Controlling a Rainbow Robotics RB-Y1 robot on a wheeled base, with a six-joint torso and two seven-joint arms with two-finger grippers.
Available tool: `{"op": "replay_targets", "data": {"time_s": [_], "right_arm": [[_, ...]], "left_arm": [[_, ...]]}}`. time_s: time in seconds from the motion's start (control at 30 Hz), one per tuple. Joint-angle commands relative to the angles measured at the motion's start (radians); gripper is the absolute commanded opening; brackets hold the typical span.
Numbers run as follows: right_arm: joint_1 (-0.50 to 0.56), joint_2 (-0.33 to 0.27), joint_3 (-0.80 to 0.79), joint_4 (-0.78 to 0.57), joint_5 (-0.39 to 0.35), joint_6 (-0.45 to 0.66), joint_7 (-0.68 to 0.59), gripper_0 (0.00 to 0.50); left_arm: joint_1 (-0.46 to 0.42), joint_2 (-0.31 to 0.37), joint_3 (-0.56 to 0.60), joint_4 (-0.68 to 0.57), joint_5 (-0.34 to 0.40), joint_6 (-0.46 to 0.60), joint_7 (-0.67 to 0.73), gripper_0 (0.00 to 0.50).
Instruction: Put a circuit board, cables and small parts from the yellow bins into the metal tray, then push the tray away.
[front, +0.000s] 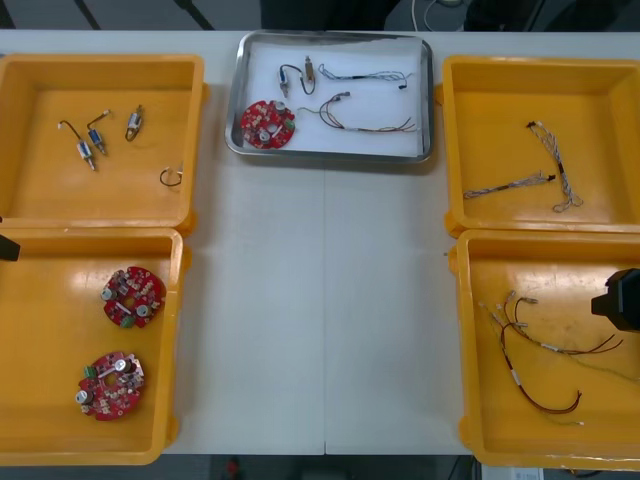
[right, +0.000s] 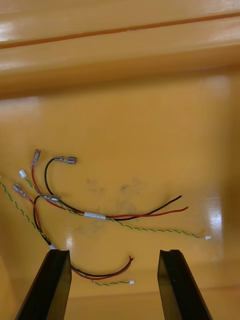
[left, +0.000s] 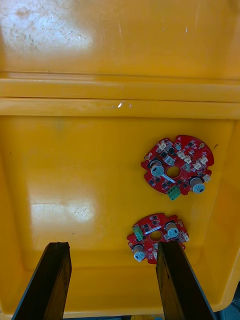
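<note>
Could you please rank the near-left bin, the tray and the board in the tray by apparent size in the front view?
Largest to smallest:
1. near-left bin
2. tray
3. board
No two look alike in size.

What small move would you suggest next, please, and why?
Probably just lift the open right hand clear of its cable bin. The metal tray already holds a circuit board, cables and small metal parts and sits at the far edge of the table, so nothing seems left to load or push. The left hand hangs open over two spare boards.

Light table (front: 320, 300) (central seam), dark floor (front: 140, 12) beyond
</note>
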Motion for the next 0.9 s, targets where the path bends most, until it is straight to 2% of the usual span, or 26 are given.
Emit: {"op": "replay_targets", "data": {"time_s": [0.03,0.47,0.9], "right_arm": [[-0.030,-0.018,-0.004,-0.008,-0.020,0.003,-0.029,0.500],[-0.034,-0.079,0.050,-0.008,-0.051,0.003,-0.033,0.500],[-0.034,-0.079,0.052,-0.008,-0.051,0.003,-0.033,0.500]], "left_arm": [[0.020,0.044,0.017,-0.023,-0.008,0.007,-0.080,0.500],[0.020,0.044,0.017,-0.023,-0.008,0.007,-0.080,0.500],[0.020,0.044,0.017,-0.023,-0.008,0.007,-0.080,0.500]]}}
